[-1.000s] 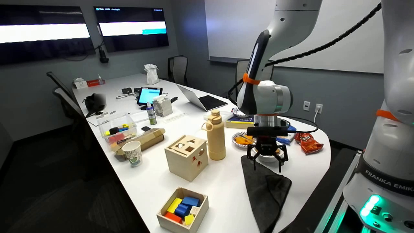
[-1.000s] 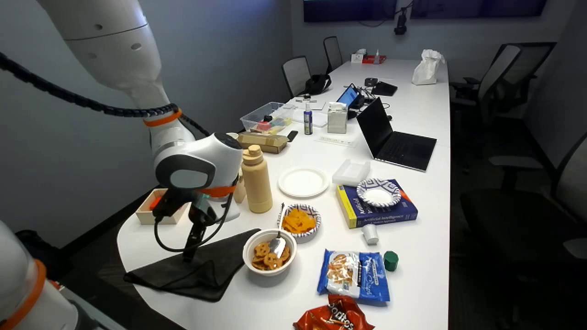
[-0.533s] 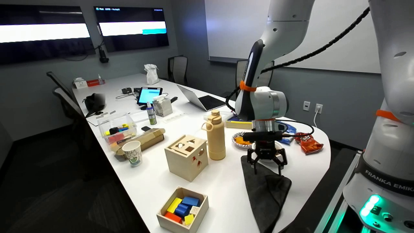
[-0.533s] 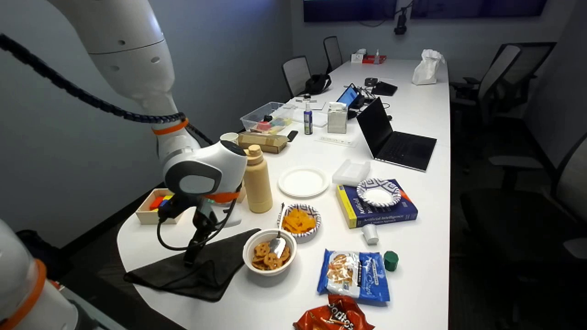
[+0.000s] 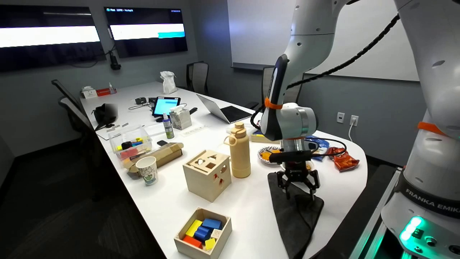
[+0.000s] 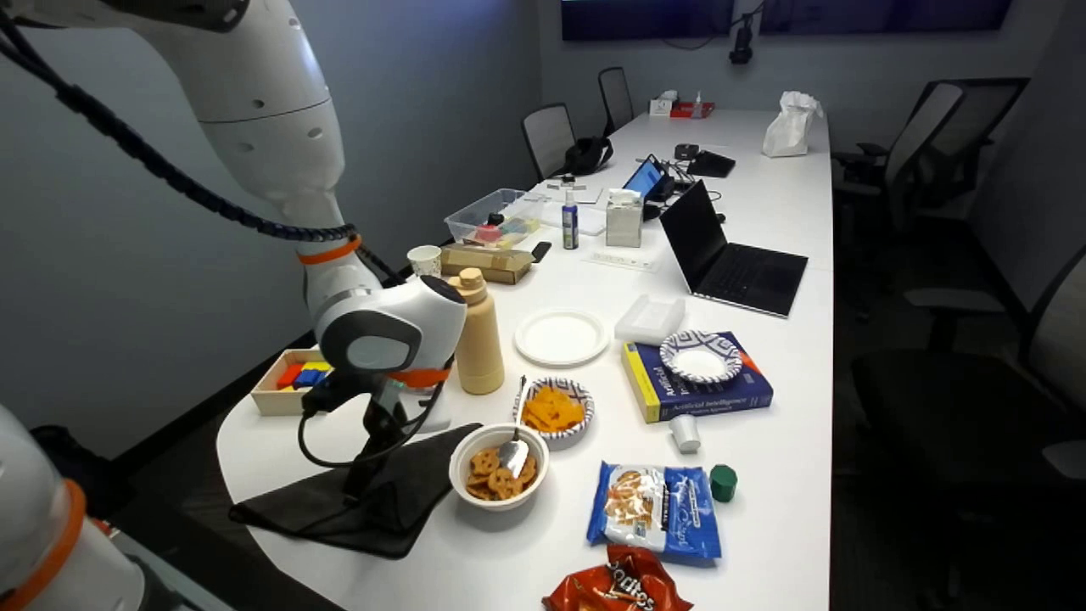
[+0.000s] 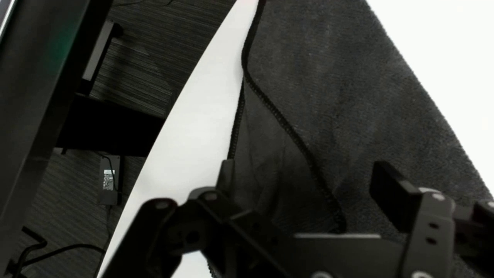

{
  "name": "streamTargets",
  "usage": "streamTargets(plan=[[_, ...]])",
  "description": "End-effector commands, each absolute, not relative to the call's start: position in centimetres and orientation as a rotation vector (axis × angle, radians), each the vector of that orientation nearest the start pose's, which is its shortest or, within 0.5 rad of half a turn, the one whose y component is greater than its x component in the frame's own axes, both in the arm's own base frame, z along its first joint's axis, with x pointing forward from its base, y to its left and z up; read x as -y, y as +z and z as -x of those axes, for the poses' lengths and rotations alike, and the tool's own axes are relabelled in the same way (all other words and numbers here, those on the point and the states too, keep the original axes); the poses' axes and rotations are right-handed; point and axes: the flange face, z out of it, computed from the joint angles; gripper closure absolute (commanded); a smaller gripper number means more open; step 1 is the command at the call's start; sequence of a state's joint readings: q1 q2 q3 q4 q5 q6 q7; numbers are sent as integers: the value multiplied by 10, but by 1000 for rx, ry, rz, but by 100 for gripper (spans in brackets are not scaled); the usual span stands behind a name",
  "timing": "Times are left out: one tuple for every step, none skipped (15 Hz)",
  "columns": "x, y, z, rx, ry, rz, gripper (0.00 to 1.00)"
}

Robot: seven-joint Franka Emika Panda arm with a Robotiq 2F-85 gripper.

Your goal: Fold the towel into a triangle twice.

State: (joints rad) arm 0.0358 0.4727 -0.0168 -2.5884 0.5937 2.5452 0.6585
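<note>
The dark grey towel [image 5: 289, 223] lies on the table near the rounded end, folded to a long triangle-like shape. It also shows in an exterior view [image 6: 416, 475] and fills much of the wrist view [image 7: 339, 77]. A smaller flap with a dark hem lies on top, near the towel's side towards the robot. My gripper [image 5: 300, 197] points down over this flap, very low; I cannot tell whether the fingertips touch the cloth. In the wrist view the gripper [image 7: 305, 170] is open, its fingers wide apart with nothing held. One finger lines up with the towel's edge, the other is over the cloth.
A bowl of pretzels [image 6: 484, 495] stands against the towel's far corner. A tan bottle [image 5: 240, 154], a wooden shape-sorter box [image 5: 201, 183] and a block tray [image 5: 224, 239] stand to one side. The table's edge [image 7: 193, 88] runs close to the towel on the robot's side.
My gripper has come down towards the towel with a small sideways shift, fingers still apart. The towel has not visibly moved.
</note>
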Motion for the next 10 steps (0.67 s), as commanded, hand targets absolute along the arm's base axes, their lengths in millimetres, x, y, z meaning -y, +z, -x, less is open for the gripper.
streamTargets(plan=[[6,57,-357,-1770,869,2470,10],[7,55,-358,-1775,873,2468,10],[7,54,-359,-1780,886,2467,9],[9,53,-360,-1787,895,2463,9],[10,52,-361,-1792,899,2460,8],[10,51,-363,-1796,905,2458,8],[12,51,-364,-1804,913,2459,2],[13,50,-365,-1810,918,2458,1],[15,49,-366,-1817,927,2454,0],[17,49,-367,-1825,937,2448,8]])
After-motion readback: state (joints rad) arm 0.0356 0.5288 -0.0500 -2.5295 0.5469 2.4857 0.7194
